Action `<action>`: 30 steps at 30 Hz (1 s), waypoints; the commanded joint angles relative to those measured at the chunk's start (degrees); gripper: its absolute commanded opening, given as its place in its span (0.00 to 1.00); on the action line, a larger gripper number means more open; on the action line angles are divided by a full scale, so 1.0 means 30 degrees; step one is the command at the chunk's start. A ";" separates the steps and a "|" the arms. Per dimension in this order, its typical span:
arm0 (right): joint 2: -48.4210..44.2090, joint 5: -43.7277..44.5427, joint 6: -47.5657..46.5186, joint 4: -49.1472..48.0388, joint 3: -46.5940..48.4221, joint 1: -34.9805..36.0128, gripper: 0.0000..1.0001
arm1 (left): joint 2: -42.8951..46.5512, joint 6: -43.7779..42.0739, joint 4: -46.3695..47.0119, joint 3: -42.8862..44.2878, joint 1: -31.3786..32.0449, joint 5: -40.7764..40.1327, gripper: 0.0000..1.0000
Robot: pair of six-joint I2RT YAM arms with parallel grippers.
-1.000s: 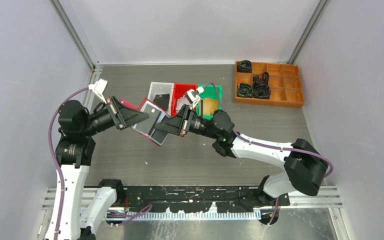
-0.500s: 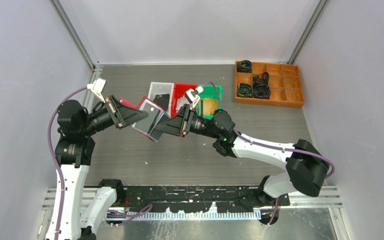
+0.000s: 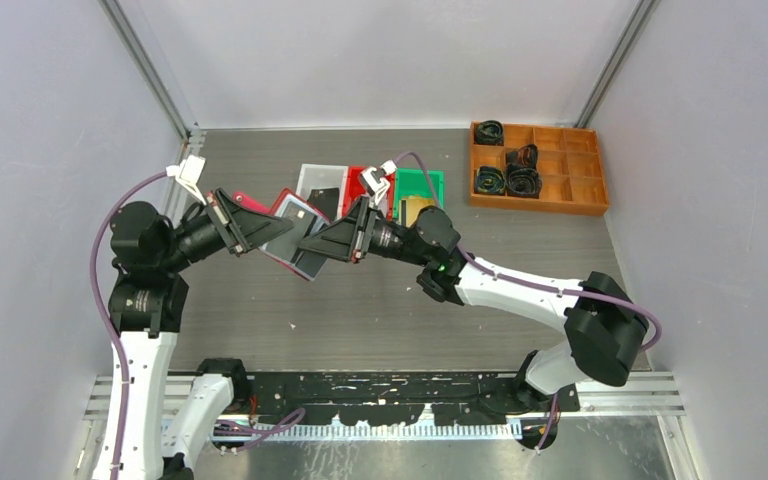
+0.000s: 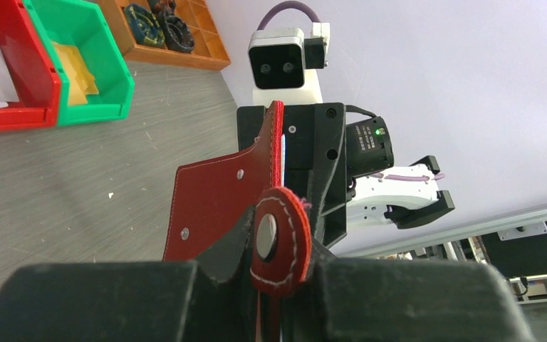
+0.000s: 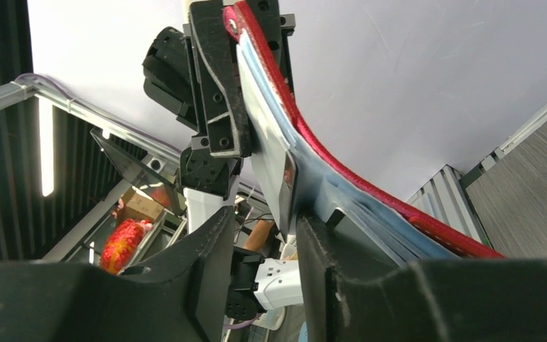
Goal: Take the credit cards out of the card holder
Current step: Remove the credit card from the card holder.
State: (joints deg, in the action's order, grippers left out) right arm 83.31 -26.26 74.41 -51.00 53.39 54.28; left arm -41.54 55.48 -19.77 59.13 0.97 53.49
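Note:
The red card holder [image 3: 282,207] hangs open in the air over the table, its pale clear sleeves [image 3: 300,245] facing up. My left gripper [image 3: 285,228] is shut on it; in the left wrist view the fingers [image 4: 221,242] pinch the red flap [image 4: 214,192] beside the snap tab [image 4: 279,239]. My right gripper [image 3: 315,247] stands open at the holder's right edge. In the right wrist view a pale credit card [image 5: 267,153] in a sleeve reaches down into the gap of the right gripper [image 5: 263,242], close to one finger [image 5: 327,263]. The holder's red back [image 5: 370,189] curves away.
Behind the holder stand a clear bin [image 3: 320,178] with a dark card, a red bin [image 3: 364,180] with pale cards and a green bin [image 3: 422,185] with a gold card [image 3: 415,210]. A wooden tray [image 3: 580,170] of black coils sits at the back right.
My right gripper has gone from shut to open and slid left along the holder. The left arm has carried the holder slightly up and to the left.

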 commanded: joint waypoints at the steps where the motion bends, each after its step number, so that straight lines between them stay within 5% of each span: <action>1: 0.0338 0.0999 -0.0542 0.0804 0.1217 0.0323 0.40 | 0.0584 -0.0178 0.1175 0.1123 0.0201 0.1476 0.11; 11: 0.0553 0.2627 0.0171 -0.1143 0.0719 0.0455 0.01 | 0.0745 -0.1323 -0.0008 0.1196 0.0181 0.1152 0.12; 22: -0.0786 0.3099 -0.0508 -0.2634 -0.2532 0.0471 0.01 | 0.0241 0.1183 0.1576 0.0992 0.0145 0.1167 0.19; 30: -0.0907 0.2943 -0.0503 -0.2788 -0.2905 0.0505 0.01 | 0.0326 0.1237 0.1647 0.0992 0.0137 0.1094 0.08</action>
State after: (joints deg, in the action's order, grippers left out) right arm 81.93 -19.40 74.30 -59.61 45.93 55.92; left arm -41.76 57.04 -20.36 60.60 1.08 54.04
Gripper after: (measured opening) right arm 0.030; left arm 0.111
